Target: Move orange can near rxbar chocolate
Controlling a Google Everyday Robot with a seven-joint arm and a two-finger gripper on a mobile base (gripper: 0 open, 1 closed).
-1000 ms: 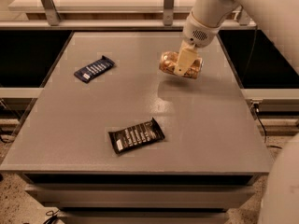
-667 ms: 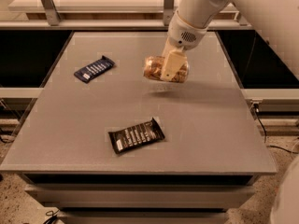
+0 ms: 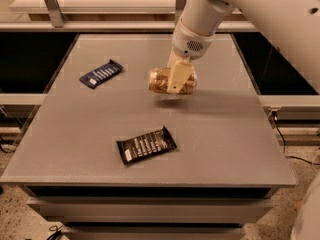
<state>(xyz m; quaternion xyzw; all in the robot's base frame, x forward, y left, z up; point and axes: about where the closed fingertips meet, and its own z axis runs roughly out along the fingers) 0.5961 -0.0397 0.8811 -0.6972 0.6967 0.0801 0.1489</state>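
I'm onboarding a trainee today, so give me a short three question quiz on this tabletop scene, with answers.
1. True or false: the orange can stands upright on the table.
2. Compared with the dark blue bar, the rxbar chocolate lies: A. nearer the table's front edge; B. farther back.
3. Fill in: the gripper, above the table, is shut on the ____.
Key: 1 false, it lies sideways in the gripper; 2 A; 3 orange can.
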